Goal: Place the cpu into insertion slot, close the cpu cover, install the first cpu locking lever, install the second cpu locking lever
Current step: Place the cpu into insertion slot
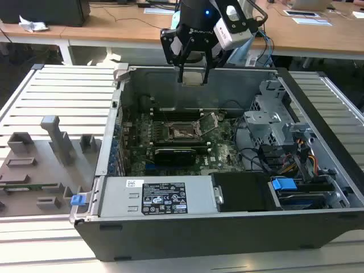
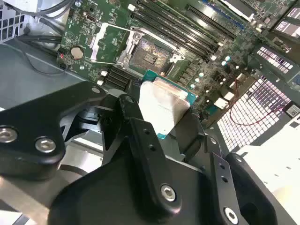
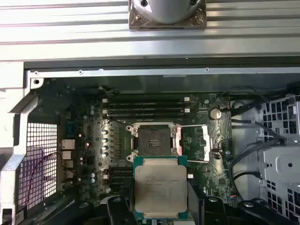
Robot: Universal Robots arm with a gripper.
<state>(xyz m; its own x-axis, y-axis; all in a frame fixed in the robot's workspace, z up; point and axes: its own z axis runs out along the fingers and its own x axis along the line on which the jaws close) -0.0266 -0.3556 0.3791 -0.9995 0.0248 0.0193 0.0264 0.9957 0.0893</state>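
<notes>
- hand [image 1: 193, 77]: black metal, clamped on cpu [image 3: 160, 190]
- cpu: flat square, matte silver lid, green rim, held above green motherboard [image 1: 223, 149]
- insertion slot [image 3: 152, 140]: dark square recess, mid-board, uncovered
- cpu cover [image 3: 205, 143]: thin silvery frame, swung open beside slot

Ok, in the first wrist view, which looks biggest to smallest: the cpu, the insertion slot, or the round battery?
1. cpu, though it is nearest the camera, which makes it look bigger
2. insertion slot
3. round battery

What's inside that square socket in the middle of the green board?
Only bare contacts: the insertion slot is empty and uncovered, the cpu cover lies open. The cpu sits in the gripper above.
</notes>
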